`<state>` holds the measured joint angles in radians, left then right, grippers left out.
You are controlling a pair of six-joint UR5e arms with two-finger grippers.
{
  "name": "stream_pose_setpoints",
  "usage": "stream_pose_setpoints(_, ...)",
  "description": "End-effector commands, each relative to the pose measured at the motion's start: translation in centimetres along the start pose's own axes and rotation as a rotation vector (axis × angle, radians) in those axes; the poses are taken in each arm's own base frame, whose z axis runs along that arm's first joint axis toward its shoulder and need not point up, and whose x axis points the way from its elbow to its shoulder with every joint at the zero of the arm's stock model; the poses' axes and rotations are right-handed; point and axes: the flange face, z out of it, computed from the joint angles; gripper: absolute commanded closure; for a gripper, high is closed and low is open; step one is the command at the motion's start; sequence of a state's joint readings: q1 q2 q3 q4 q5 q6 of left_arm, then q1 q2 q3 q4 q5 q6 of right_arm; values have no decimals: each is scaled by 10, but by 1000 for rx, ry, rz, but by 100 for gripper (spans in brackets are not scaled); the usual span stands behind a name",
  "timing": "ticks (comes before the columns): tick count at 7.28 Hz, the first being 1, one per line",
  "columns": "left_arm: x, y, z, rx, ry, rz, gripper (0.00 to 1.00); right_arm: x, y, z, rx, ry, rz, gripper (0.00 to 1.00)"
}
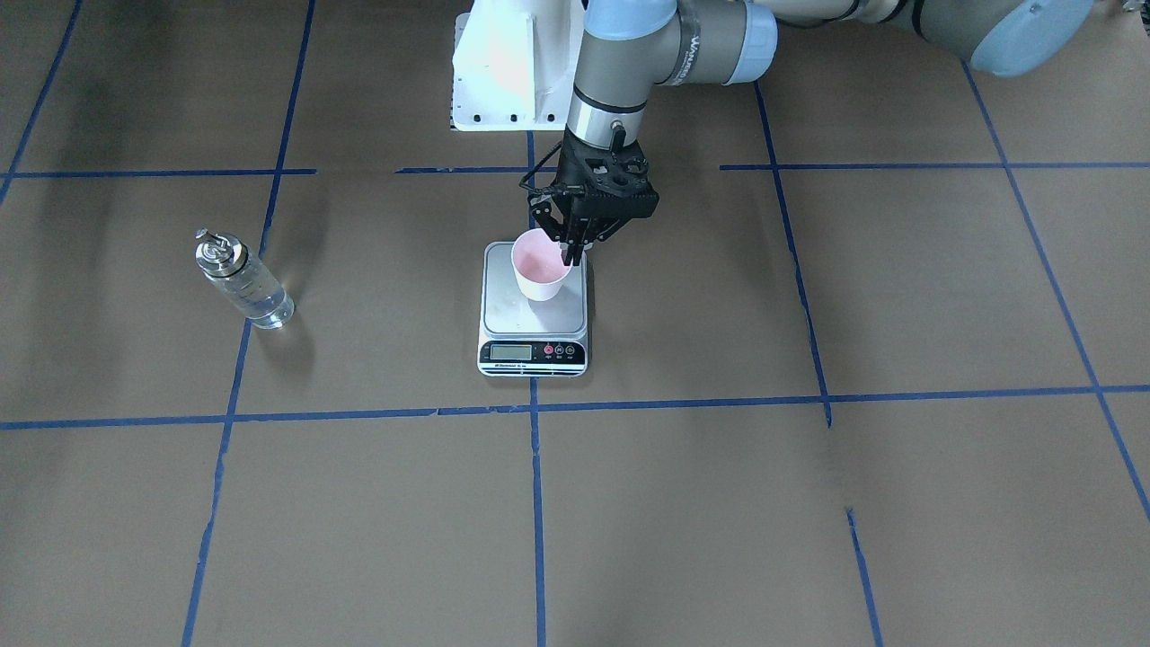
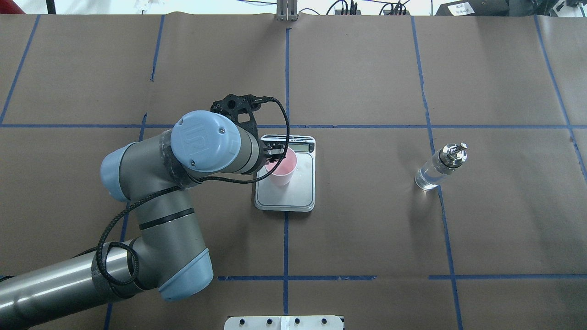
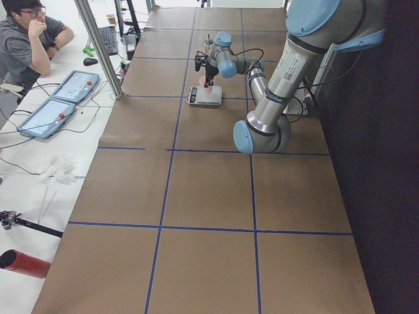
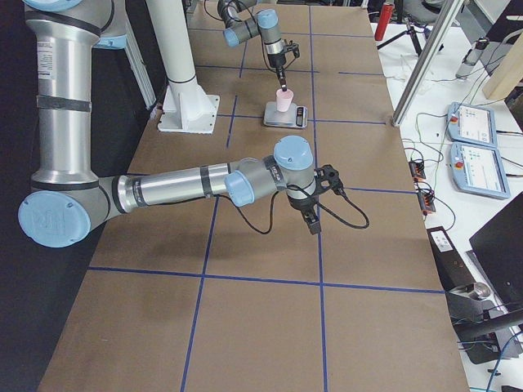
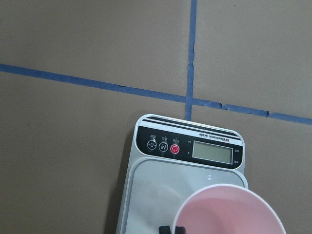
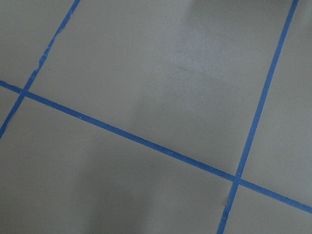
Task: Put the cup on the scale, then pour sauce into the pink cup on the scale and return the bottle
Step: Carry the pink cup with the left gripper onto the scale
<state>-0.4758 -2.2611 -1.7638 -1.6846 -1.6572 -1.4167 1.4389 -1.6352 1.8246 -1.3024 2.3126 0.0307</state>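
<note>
The pale pink cup [image 1: 539,268] is upright on the scale's silver plate [image 1: 503,301], towards its back half. My left gripper [image 1: 572,256] comes down from above and is shut on the cup's rim, one finger inside and one outside. The left wrist view shows the cup's rim [image 5: 229,209] and the scale's display [image 5: 212,151]. The clear bottle [image 1: 244,280] with its metal spout stands alone far to the side, also in the overhead view [image 2: 441,166]. My right gripper [image 4: 315,222] hovers over bare table, far from the scale; I cannot tell whether it is open.
The brown table carries a grid of blue tape lines [image 1: 535,409]. The white robot base [image 1: 508,72] stands behind the scale. A side desk with tablets [image 3: 62,98] and a seated person [image 3: 29,39] lies beyond the table's edge.
</note>
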Motion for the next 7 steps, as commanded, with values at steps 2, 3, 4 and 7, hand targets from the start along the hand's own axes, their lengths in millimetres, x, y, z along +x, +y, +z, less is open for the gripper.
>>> stream_pose_setpoints(2, -2, -2, 9, 11, -14, 2, 43, 0, 0, 0, -1, -1, 1, 0)
stream_pose_setpoints(3, -1, -3, -2, 13, 2, 19, 22, 0, 0, 0, 1, -1, 0, 0)
stream_pose_setpoints(4, -1, -8, -18, 24, 24, 55, 0, 0, 0, 0, 1, -1, 0, 0)
stream_pose_setpoints(7, -84, -38, -93, 8, 16, 309, 0, -3, -2, -3, 7, -4, 24, 0)
